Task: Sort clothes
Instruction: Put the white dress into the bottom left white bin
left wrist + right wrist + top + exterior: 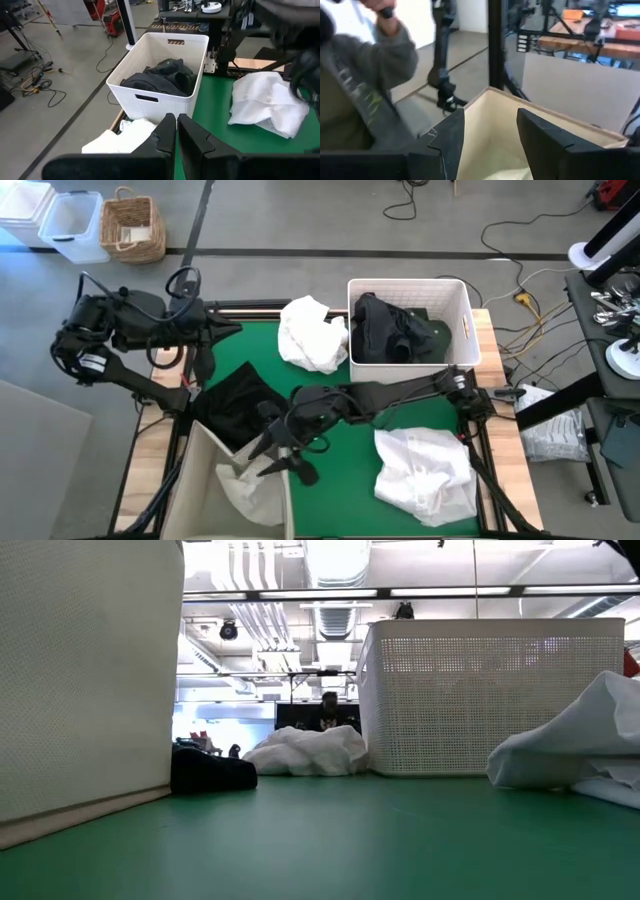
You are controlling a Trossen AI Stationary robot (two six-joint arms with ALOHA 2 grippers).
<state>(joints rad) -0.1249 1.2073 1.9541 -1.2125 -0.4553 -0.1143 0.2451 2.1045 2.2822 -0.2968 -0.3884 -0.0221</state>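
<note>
Green table: right gripper (283,457) is hanging open and empty over bin (205,455), white cloth (255,488) lying inside. Lift clear, jaws wide, before next white shirt (425,470).

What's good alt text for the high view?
The right gripper hangs open over the beige bin, a white garment inside. Dark clothes fill the white basket; the left gripper waits shut.

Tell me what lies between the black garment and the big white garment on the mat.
The right pincer, open, over the beige bin's edge, in the high view.
</note>
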